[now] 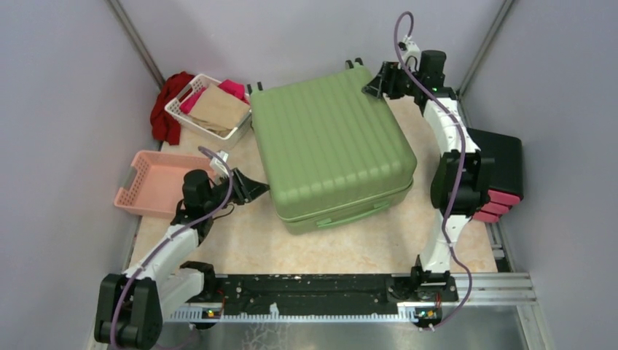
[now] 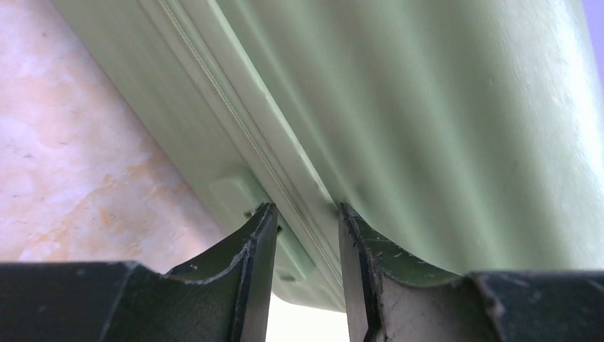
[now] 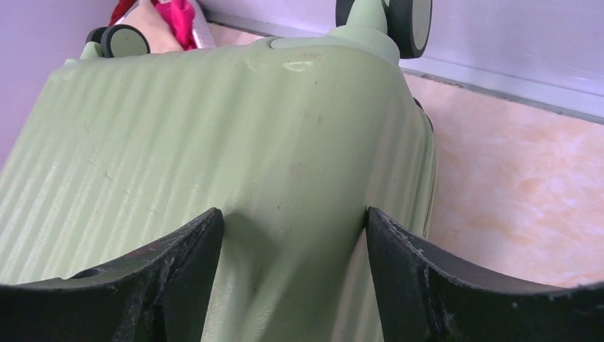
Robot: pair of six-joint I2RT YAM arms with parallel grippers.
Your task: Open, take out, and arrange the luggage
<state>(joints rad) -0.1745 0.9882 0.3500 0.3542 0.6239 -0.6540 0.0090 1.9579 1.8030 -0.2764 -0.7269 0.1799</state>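
You've got the luggage (image 1: 328,146) lying flat and shut mid-table, wheels (image 3: 411,21) toward the far wall; left gripper (image 2: 306,211) at its left side, fingers slightly apart, straddling the seam, tips at the shell; right gripper (image 3: 292,217) at its far right corner, fingers wide apart over the ribbed shell, clamping nothing; white basket (image 1: 173,109) just beside its far left corner; pink basket (image 1: 157,186) further left.

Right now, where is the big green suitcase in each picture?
Top external: suitcase in the middle.
Left wrist: suitcase fills the top and right.
Right wrist: suitcase fills the left and centre.
Shared landmark: the beige marbled table beside it.
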